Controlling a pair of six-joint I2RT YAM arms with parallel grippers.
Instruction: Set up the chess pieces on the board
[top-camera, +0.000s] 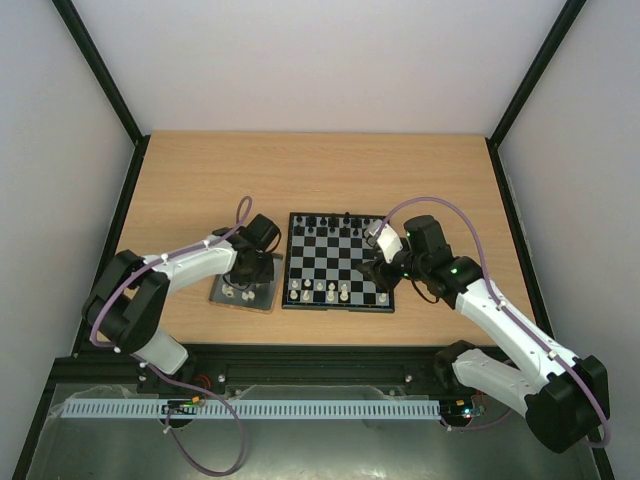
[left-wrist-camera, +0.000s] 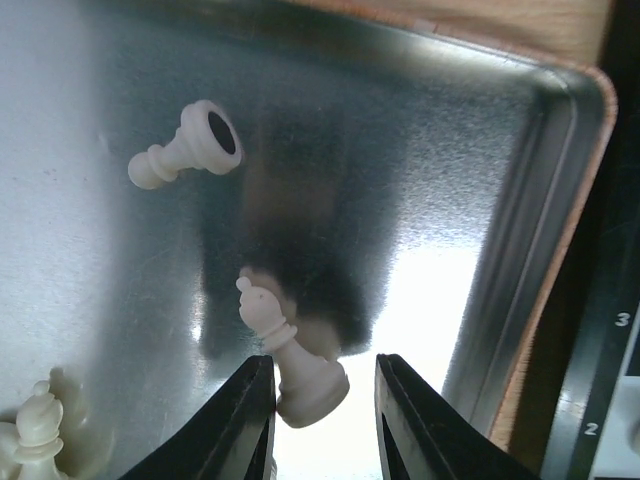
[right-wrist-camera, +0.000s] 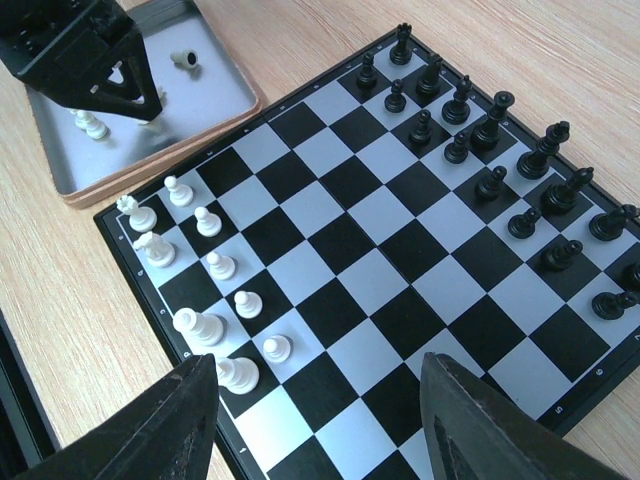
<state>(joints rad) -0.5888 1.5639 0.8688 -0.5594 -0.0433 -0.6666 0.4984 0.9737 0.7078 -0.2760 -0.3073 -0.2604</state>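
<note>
From above, the left pincer (top-camera: 251, 282) hangs over the small tray (top-camera: 222, 298), which lies just beside the left rim of the board (top-camera: 335, 262) on the surface. The right pincer (top-camera: 378, 268) is over the board's right edge. The left arm is plainly the nearer to the loose white pieces in the tray.

In the left wrist view, the pincer (left-wrist-camera: 323, 360) is narrow, with one white piece (left-wrist-camera: 295, 365) between its fingers (left-wrist-camera: 255, 400). The piece leans: its base sits at the fingertips and its head points away from them, toward the tray's middle. The base touches one finger, but a slit of bright tray shows at the other, so I cannot tell whether it is truly pinched. A pawn (left-wrist-camera: 185, 145) lies on its side further off, its hollow base turned to the camera, and more white pieces (left-wrist-camera: 35, 425) stand in the near corner. The board's numbered rim (left-wrist-camera: 620, 400) lies just past the tray wall (left-wrist-camera: 560, 200).

In the right wrist view, that pincer (right-wrist-camera: 318, 365) stands wide and empty above the board (right-wrist-camera: 340, 250). White pieces (right-wrist-camera: 220, 265) fill part of the two rows on the tray side, while black pieces (right-wrist-camera: 490, 120) line the far edge. The left pincer (right-wrist-camera: 125, 100) is down in the tray (right-wrist-camera: 210, 95).

My judgement: the coming move is a lift and a short carry sideways to a vacant white square, and the lean makes the grip doubtful.
</note>
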